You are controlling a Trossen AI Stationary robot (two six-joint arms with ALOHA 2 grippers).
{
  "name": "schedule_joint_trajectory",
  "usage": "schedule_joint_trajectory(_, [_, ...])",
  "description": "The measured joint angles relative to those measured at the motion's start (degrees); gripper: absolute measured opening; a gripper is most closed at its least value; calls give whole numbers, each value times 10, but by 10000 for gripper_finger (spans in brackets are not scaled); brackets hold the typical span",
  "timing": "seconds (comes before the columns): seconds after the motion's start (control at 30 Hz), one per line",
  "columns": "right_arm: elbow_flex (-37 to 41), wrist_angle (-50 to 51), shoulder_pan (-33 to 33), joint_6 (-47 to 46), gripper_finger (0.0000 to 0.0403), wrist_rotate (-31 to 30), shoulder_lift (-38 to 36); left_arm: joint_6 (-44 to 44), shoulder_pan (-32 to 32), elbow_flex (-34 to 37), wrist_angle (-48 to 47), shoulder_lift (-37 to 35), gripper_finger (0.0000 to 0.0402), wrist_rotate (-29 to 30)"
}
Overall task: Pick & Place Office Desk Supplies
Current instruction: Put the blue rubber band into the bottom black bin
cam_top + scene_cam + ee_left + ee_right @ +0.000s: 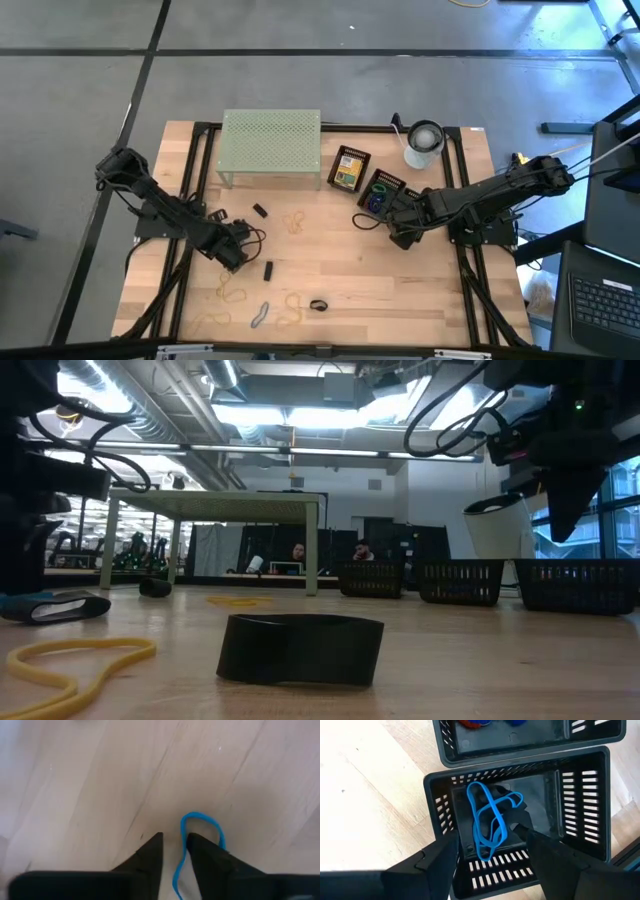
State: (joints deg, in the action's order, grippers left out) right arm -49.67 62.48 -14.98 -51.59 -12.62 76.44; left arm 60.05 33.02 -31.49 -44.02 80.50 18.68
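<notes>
Worktop [400, 280]: pale wood.
Left tool [174, 845]: my fingers straddle blue band [202, 820], not clenched.
Right tool [490, 852]: released above basket [580, 805].

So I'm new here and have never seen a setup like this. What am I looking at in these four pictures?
Two robot arms sort desk supplies on a wooden table. One picture looks down from above, one sits at table height, two ride on the wrists. The left gripper has its fingers down around a blue rubber band on the wood. The right gripper stands open above a black basket with blue bands in it. Loose yellow bands, black bands, a green rack and a white cup lie around.
</notes>
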Motion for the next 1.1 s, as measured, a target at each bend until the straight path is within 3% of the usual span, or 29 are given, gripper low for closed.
schedule_joint_trajectory(0.2, [0,0,0,2,235,0,0,-8,-1,2,16,2,8,7])
schedule_joint_trajectory(0.37, [0,1,0,1,235,0,0,-11,-2,-13,16,-9,2,36])
schedule_joint_trajectory(0.7, [-30,6,0,-17,235,0,0,-108,-2,-97,59,-70,1,204])
schedule_joint_trajectory(0.9, [-91,-55,-1,35,235,-22,-1,-305,-2,-117,244,-74,1,288])
schedule_joint_trajectory(1.1, [-94,-333,-3,194,235,-13,2,-535,-9,-118,505,-74,2,341])
